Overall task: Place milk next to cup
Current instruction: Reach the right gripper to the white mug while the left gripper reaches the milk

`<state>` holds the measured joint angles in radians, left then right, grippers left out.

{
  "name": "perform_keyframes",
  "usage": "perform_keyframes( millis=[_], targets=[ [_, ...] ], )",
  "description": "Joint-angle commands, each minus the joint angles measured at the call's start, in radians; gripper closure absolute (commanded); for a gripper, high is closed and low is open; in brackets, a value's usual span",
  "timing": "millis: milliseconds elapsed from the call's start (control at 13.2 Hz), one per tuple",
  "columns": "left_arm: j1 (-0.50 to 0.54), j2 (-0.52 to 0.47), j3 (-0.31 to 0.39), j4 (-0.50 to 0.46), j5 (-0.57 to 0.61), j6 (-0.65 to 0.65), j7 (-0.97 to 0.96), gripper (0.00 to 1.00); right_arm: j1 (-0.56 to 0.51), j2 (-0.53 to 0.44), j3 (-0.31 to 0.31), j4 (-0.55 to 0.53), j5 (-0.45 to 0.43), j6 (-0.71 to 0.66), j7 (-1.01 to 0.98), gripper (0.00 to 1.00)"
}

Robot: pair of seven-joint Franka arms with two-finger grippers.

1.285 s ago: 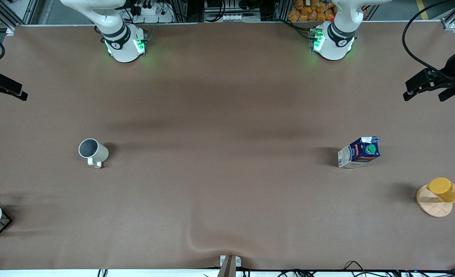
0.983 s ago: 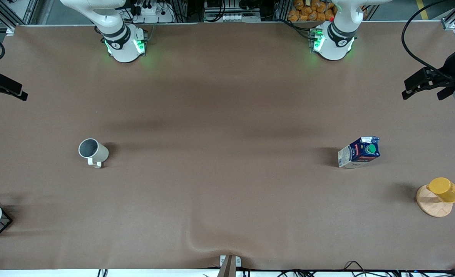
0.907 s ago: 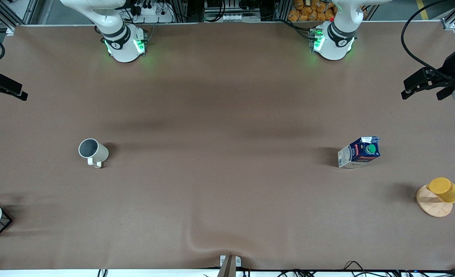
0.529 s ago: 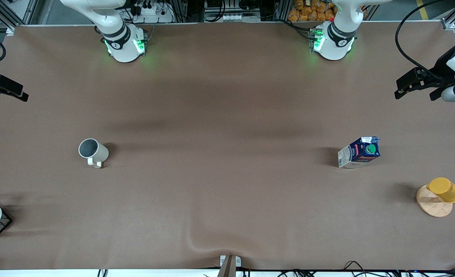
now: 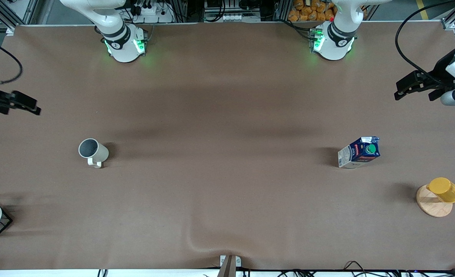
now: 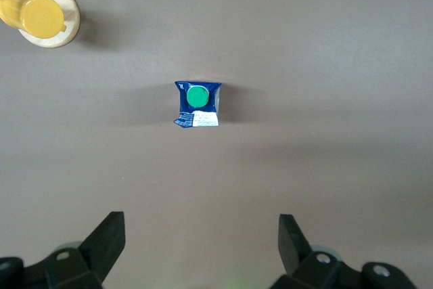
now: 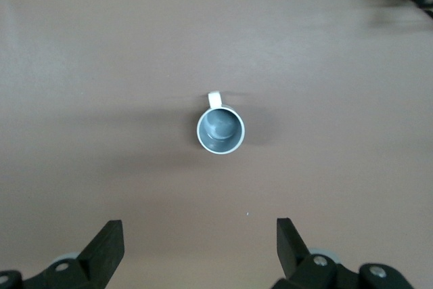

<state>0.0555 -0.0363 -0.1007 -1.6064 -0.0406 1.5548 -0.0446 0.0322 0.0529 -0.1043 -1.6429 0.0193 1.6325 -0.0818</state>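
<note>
Brown table (image 5: 227, 115) holds empty cup (image 5: 92, 152) and capped milk (image 5: 359, 152); left hand (image 6: 200, 252) and right hand (image 7: 196, 252) gape, holding nothing.

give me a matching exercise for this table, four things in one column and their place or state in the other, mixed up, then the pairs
Things:
1. milk
2. cup
3. yellow cup
4. left gripper

Places or states:
A. upright toward the right arm's end of the table, grey inside showing
B. open, up in the air over the left arm's end of the table
C. on a round wooden base, nearer to the front camera than the carton
D. standing with a green cap on top, toward the left arm's end

Pairs: 1-D, 2-A, 3-C, 4-B
</note>
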Motion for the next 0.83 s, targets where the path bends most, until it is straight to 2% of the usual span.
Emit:
perform_keyframes(
  millis=[0, 378, 605, 756],
  targets=[
    [0.006, 0.004, -0.002, 0.008, 0.004, -0.013, -0.011, 0.0, 0.02, 0.083, -0.003, 0.011, -0.013, 0.055, -0.093, 0.0],
    [0.003, 0.004, -0.01, 0.005, 0.064, -0.013, -0.008, 0.0, -0.006, 0.231, -0.006, 0.009, -0.018, 0.118, -0.287, 0.0],
    [0.006, 0.01, -0.01, 0.006, 0.056, -0.012, -0.011, 0.0, -0.008, 0.272, -0.006, -0.02, -0.018, 0.136, -0.415, 0.0],
    [0.006, 0.032, -0.004, 0.003, 0.054, -0.01, -0.015, 0.0, -0.02, 0.278, -0.006, -0.079, -0.018, 0.219, -0.452, 0.0]
  ],
)
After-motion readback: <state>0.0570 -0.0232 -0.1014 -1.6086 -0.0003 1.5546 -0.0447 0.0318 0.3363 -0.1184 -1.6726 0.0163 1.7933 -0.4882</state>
